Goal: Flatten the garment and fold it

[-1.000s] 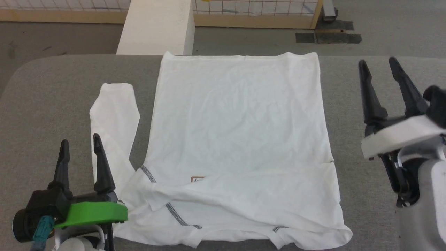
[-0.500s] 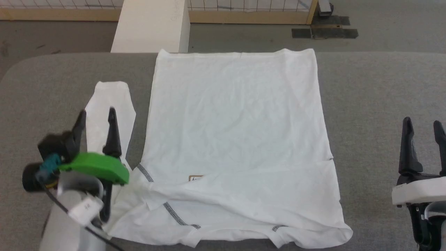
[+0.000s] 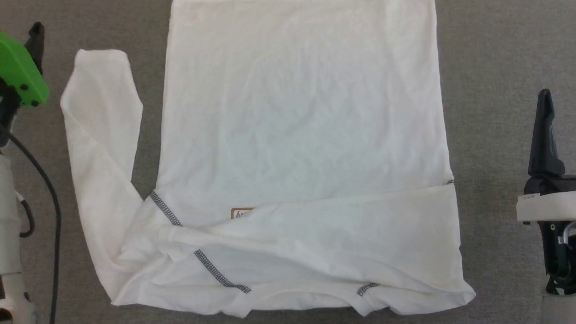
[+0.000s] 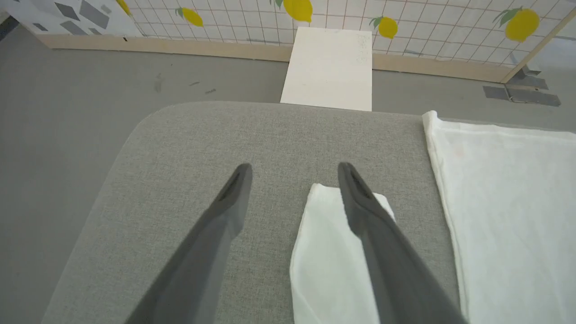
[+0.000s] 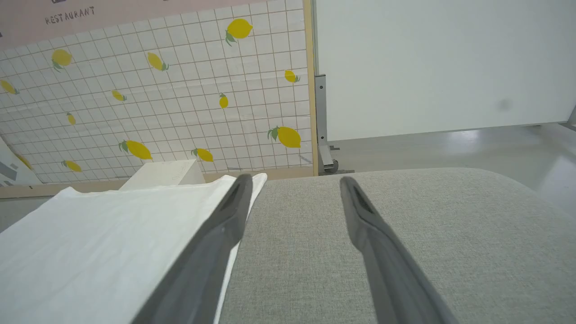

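Left gripper [image 4: 293,166] with two long dark grey fingers [image 4: 211,234] spread wide, over a rounded-cornered grey fabric table [image 4: 225,130], sleeve end [image 4: 328,252] of a thin white cloth shirt [image 4: 508,202] beneath one fingertip, plain white rectangular box [image 4: 328,67] beyond, lemon-printed tiled wall [image 4: 427,22]

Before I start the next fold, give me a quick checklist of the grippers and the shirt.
1. The left gripper open and empty: ok.
2. The right gripper open and empty, beside the garment: ok.
3. Garment body flat: ok, faint creases.
4. The folded sleeve lying across the chest: ok.
5. The left sleeve folded in: not ok; it lies out on the table.
6. Clearance between left gripper and that sleeve's cuff: ok, the fingers are well above it.
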### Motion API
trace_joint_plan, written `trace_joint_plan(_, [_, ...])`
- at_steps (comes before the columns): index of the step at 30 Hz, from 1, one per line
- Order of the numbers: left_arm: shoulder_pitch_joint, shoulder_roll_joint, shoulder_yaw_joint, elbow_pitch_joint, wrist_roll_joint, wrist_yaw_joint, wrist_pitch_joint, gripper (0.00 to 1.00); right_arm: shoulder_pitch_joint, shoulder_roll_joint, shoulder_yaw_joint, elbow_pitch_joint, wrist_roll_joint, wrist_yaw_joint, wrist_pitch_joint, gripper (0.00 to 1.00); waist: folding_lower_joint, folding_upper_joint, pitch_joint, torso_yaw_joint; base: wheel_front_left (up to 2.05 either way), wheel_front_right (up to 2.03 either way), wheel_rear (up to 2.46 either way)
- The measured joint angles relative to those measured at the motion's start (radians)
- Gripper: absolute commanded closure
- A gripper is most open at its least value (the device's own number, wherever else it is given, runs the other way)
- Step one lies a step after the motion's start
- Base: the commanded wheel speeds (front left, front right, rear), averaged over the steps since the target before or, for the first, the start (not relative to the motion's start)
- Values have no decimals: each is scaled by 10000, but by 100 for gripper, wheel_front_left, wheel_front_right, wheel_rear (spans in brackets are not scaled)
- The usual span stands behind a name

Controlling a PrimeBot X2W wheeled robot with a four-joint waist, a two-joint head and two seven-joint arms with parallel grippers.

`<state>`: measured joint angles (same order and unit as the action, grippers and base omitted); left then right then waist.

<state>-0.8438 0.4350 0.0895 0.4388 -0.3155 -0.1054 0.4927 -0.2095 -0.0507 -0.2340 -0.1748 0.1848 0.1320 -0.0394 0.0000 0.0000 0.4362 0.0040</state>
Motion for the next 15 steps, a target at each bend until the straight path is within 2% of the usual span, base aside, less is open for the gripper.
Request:
trace_joint_plan(3, [-240,249,-167,40,-426,-90,1676,0,-56,0,-79,-173,2,0,58,0,0,0,555,-79,0,0,0])
trace_joint_plan(6, [-315,405,-213,-77,-520,-75,2769,0,-71,-2,-157,-326,15,0,121,0,0,0,1027,-135,0,0,0])
trace_joint_plan(10, [-299,470,-144,-228,-861,201,3910,0,-149,0,-119,-422,50,0,130,0,1,0,1563,-203,0,0,0])
trace_joint_plan(14, [-270,573,-42,-456,-1016,360,4458,0,-193,0,-100,-408,90,0,128,0,1,1,1903,-263,0,0,0])
trace_joint_plan(15, [-232,577,2,-514,-1118,362,4558,55,-212,0,-92,-389,98,0,127,0,1,0,1960,-280,0,0,0])
